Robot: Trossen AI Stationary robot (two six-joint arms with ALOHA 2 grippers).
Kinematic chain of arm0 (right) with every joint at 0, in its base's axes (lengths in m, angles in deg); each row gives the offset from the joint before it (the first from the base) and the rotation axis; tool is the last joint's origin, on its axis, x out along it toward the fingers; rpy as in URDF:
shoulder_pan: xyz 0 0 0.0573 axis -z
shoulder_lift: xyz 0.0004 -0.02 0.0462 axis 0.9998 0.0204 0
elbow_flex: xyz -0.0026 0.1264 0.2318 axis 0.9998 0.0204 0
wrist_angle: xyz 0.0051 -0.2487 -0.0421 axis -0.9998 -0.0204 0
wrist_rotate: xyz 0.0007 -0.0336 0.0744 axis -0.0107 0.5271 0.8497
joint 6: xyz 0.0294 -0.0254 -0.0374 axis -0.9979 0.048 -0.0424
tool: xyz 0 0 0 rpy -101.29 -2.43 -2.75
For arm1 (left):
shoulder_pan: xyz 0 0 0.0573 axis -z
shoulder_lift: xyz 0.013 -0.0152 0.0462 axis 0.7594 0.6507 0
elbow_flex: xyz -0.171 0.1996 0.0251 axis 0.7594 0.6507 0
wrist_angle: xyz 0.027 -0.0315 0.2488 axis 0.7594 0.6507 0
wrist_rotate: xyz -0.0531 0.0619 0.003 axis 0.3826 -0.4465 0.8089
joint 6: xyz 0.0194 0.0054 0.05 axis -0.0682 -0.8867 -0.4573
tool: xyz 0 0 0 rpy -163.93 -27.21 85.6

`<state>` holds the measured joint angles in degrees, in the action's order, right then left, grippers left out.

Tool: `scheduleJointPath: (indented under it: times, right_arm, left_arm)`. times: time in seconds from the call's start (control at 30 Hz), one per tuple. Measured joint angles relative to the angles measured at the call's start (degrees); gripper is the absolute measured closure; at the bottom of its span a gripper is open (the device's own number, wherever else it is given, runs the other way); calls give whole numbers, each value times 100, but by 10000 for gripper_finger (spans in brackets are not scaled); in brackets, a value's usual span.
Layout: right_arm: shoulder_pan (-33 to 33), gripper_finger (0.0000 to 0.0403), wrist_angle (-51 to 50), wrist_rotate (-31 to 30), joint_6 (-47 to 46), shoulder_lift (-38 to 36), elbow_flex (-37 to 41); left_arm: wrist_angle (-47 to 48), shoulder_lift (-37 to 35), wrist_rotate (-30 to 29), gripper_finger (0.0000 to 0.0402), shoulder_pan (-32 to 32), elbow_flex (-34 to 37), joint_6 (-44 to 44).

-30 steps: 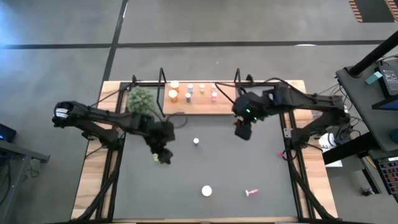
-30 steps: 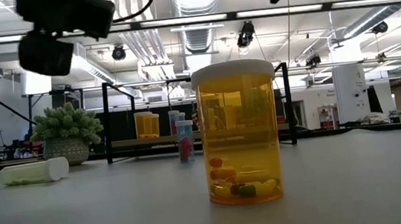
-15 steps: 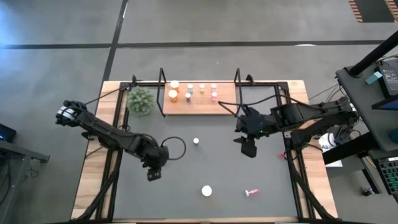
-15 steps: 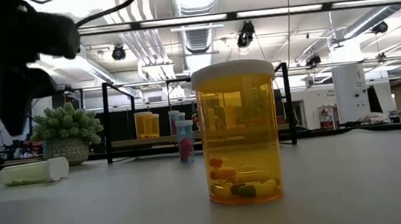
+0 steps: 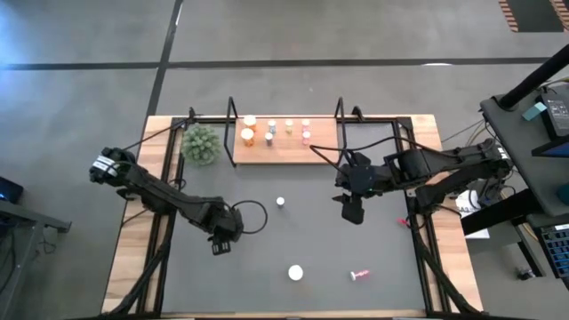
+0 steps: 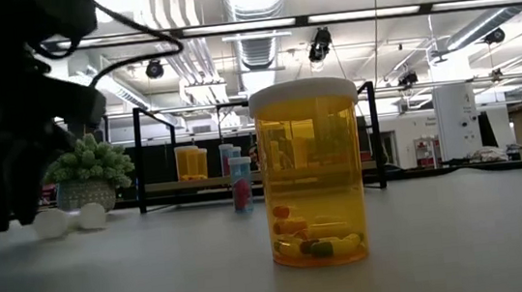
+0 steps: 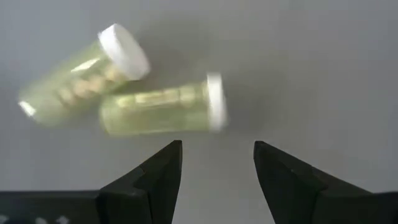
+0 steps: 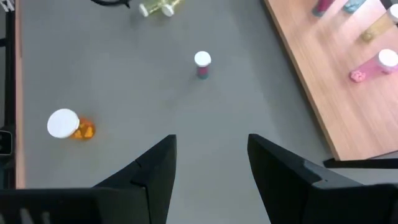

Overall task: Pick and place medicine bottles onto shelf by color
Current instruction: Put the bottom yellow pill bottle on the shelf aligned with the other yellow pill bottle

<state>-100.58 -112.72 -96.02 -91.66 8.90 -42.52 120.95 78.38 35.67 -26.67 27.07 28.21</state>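
**Left arm above two lying yellow-green bottles: check before you grasp**

High view. You find the left gripper (image 5: 222,242) over the dark table (image 5: 391,276) mat, left of centre, and the right gripper (image 5: 353,210) waiting right of centre, below the shelf (image 5: 277,153). The shelf stands at the far edge with several small bottles upright on it, just beside the green plant ball (image 5: 201,143). On the table there remain a small upright bottle (image 5: 280,203), a wide orange bottle (image 5: 295,273) and a pink bottle (image 5: 359,275) lying flat.

Low view. The wide orange bottle stands upright close to the camera. The left arm is a dark mass at the left; two white caps show on the table just beside it.

Left wrist view. The jaws are spread and empty. Two yellow-green bottles (image 7: 163,109) lie on their sides just ahead of the fingertips (image 7: 169,155), touching or nearly touching each other.

Right wrist view. The jaws are spread and empty, over bare mat.

Risk. Because the two bottles lie so close, closing may catch both or pinch only one edge. Round bodies on their sides are likely to roll away if a fingertip nudges them.
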Motion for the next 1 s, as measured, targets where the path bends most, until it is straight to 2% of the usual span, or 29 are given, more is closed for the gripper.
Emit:
scheduleJointPath:
  times: [0.23,0.5,0.63,0.9,1.0]
  right_arm:
    - [0,216,-1,2,-59,0,0]
    - [2,216,2,0,-55,3,0]
    - [2,216,5,0,-52,3,0]
    - [2,216,170,0,-48,5,0]
    - [2,216,249,0,-46,7,0]
  left_arm:
    - [0,-133,29,217,26,-293,-208]
    - [47,-174,-782,217,9,-316,-1253]
    - [32,-101,-776,217,11,-315,-2577]
    - [24,-87,-776,217,10,-319,-6222]
    - [24,22,-776,217,-36,-301,-7050]
